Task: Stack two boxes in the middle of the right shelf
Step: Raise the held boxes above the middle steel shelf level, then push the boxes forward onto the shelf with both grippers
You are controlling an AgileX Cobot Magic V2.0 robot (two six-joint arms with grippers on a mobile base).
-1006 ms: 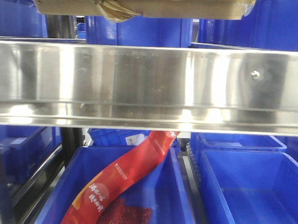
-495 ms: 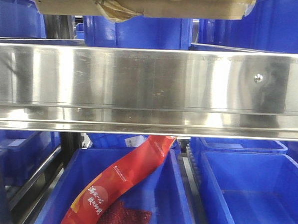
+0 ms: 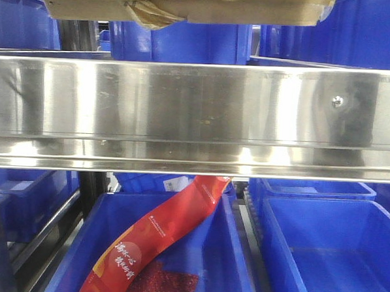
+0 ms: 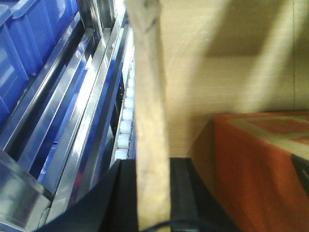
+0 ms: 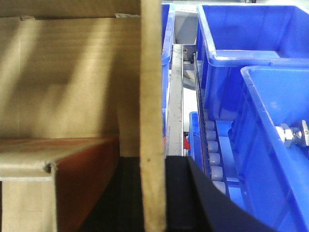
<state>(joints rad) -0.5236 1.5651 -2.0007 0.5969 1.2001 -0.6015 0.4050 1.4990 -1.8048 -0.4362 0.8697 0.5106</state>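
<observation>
Left wrist view showed the left tool clamped on a cardboard box wall; the right tool likewise pinched the opposite wall. The box hung just above the shelf lip, so placing and stacking apparently remained.

The box is cut off by the front view's top edge. The shelf lip hides its surface. Each wrist view shows a blurred cardboard wall up close.
</observation>
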